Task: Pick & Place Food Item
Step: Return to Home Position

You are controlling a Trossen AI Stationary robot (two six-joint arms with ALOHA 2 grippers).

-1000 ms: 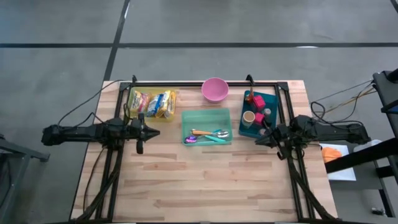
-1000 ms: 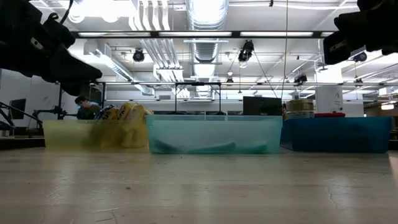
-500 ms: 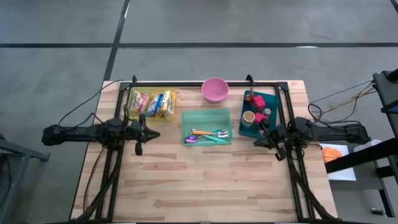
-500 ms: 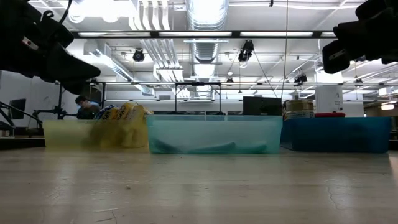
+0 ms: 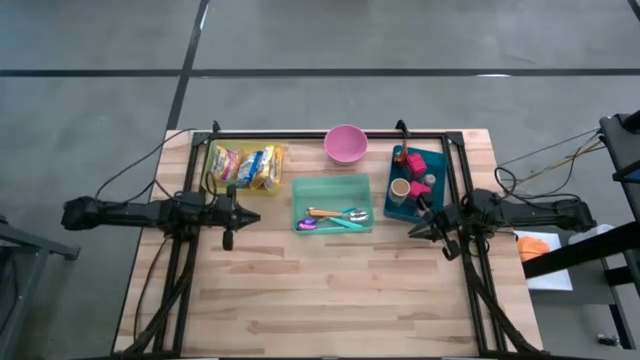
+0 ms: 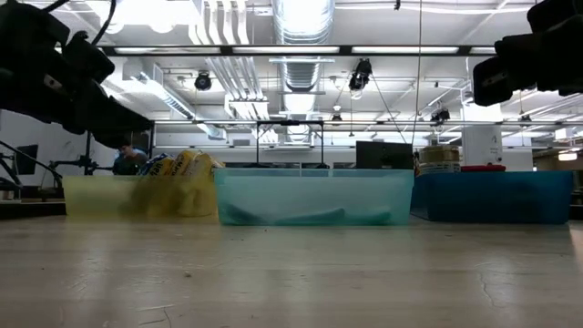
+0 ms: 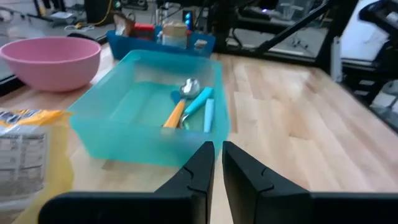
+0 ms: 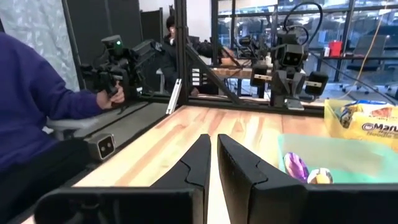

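Note:
Several yellow snack packets (image 5: 247,165) lie in a yellow bin (image 5: 213,180) at the table's far left; they also show in the low view (image 6: 178,180) and in the right wrist view (image 8: 373,124). My left gripper (image 5: 256,216) hovers shut just near of that bin, pointing level toward the teal bin (image 5: 332,190); its fingers (image 7: 200,168) have nothing between them. My right gripper (image 5: 411,229) hovers shut by the blue bin's (image 5: 437,160) near end, pointing toward the table's left, also with nothing between its fingers (image 8: 199,158).
The teal bin (image 7: 134,134) holds spoons and other utensils (image 7: 186,109). A pink bowl (image 5: 346,144) stands at the far edge and the blue bin holds cups (image 5: 400,188). A person in a purple sleeve (image 8: 37,112) sits beyond the table's near side. Bare wood fills the near half.

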